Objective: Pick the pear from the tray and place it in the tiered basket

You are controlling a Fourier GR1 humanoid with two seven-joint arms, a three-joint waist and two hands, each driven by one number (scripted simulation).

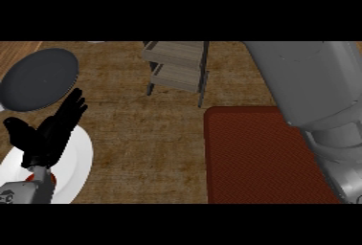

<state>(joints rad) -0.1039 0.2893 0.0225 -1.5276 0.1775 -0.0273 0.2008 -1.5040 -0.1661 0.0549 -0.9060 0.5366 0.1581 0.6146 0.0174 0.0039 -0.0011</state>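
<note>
Left hand (44, 138): fingers held straight, slightly spread, nothing gripped. White plate (79, 160) seen beneath palm, dark round plate (39, 79) just beyond fingertips. Right forearm (318, 91) held above tray (254, 158).

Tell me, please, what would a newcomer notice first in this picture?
The large grey right forearm fills the right side and partly covers the dark red tray; its hand does not show, and no pear is visible. At the left, the black left hand rests open, fingers up, over a white plate. The tiered basket stands at the top centre.
</note>
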